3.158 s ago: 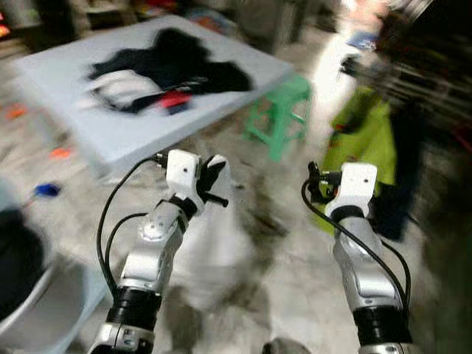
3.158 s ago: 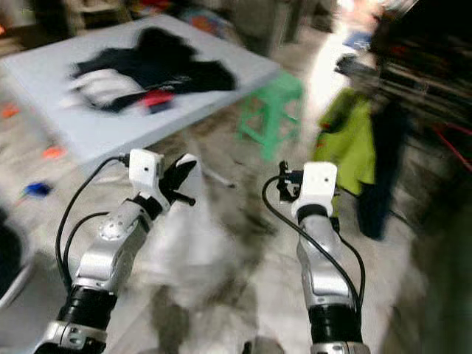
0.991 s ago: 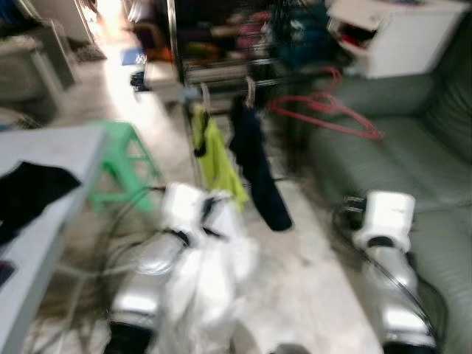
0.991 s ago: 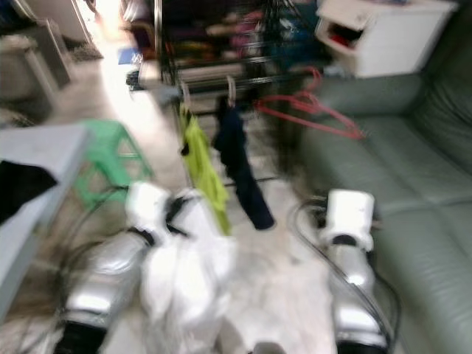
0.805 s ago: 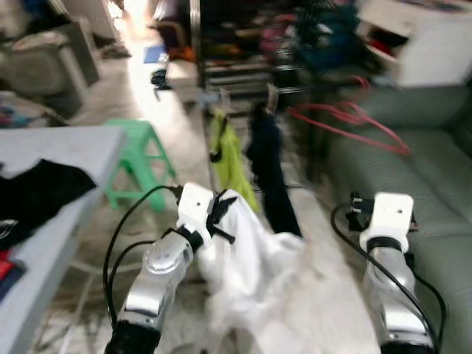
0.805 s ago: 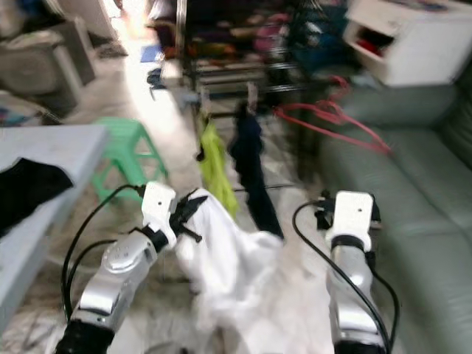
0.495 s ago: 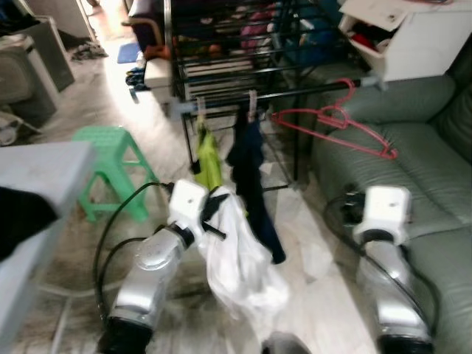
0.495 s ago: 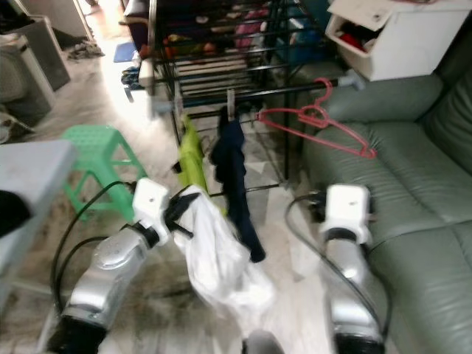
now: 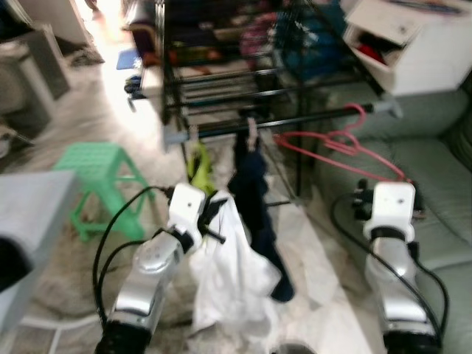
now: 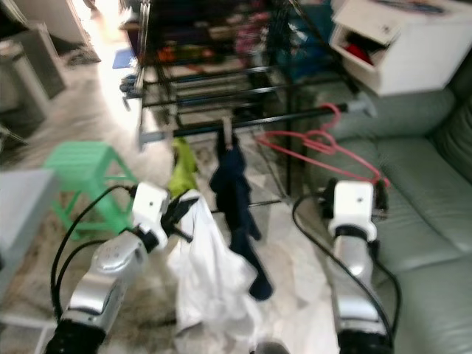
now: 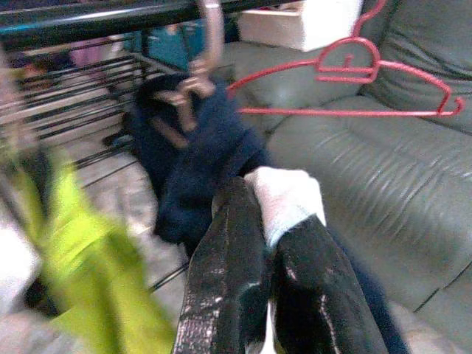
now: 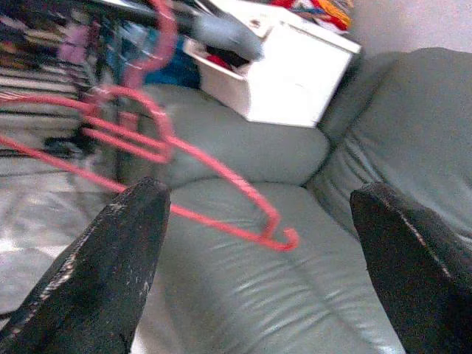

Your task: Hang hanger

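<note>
Facing the black metal drying rack [image 9: 243, 81] now, where seconds ago the view swept a table, the robot is close enough to hang. The left gripper [image 11: 269, 254] is clamped on a white cloth garment [image 9: 232, 280], the rack's rail just ahead. The right gripper [image 12: 254, 243] gapes wide, empty, near an empty red hanger.

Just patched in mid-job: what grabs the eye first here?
The white garment hanging from the left gripper, its fingers shut on the cloth, right in front of the black drying rack. On the rack's rail hang a dark navy garment and an empty red hanger, the latter ahead of the open right gripper.
</note>
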Controlling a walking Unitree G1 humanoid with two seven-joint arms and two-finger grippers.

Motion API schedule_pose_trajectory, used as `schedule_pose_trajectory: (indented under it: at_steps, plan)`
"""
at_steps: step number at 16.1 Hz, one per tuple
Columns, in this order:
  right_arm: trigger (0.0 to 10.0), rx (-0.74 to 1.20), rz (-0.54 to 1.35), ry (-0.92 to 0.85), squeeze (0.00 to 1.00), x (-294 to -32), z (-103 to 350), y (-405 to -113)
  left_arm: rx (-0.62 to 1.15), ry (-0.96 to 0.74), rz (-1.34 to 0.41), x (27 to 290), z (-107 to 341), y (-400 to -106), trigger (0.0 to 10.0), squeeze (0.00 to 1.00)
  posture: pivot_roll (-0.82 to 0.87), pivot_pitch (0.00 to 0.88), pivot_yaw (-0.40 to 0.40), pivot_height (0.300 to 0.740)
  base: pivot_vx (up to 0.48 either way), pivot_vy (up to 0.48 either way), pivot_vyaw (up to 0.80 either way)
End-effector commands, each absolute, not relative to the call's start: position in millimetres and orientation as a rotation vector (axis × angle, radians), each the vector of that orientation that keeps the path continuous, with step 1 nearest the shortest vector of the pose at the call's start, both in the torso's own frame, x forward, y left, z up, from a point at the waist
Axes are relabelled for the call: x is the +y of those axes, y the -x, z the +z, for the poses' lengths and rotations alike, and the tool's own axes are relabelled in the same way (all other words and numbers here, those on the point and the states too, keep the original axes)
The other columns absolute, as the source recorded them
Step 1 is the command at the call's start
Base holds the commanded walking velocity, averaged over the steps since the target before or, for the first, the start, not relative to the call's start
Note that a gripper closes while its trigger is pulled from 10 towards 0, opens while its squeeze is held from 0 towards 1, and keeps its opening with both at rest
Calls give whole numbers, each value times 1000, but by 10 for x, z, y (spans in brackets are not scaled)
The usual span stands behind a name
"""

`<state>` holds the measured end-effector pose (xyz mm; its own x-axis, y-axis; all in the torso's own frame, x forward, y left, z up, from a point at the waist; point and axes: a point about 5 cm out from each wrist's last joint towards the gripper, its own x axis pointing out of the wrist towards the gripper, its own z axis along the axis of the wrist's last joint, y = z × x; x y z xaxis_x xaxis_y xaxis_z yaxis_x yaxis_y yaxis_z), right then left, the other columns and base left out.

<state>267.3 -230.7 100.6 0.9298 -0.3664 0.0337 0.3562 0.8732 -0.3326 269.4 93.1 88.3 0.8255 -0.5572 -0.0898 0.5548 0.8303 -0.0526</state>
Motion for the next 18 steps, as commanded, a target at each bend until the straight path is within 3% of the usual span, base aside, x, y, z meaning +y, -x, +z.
schedule_pose_trajectory:
  at_steps: [1, 5, 11, 18]
  plan:
    - [10000, 38, -387, 356, 0, -2369, 1011, -2691, 52, 40, -612, 870, 999, -2708, 10000, 0, -78, 0, 28, 740, 480, 0, 0]
    - [10000, 42, -387, 396, 0, -2409, 1023, -2712, 63, 49, -574, 919, 990, -2719, 10000, 0, -75, 0, 24, 740, 217, 0, 0]
    - [10000, 195, -280, 467, 0, -2749, 950, -2710, 81, 41, -573, 935, 984, -2675, 10000, 0, -74, 0, 26, 740, 0, 0, 0]
    - [10000, 344, 153, 617, 0, -2979, 970, -2820, 126, 19, -570, 1075, 997, -2526, 10000, 0, -32, 29, 32, 740, 0, 0, 0]
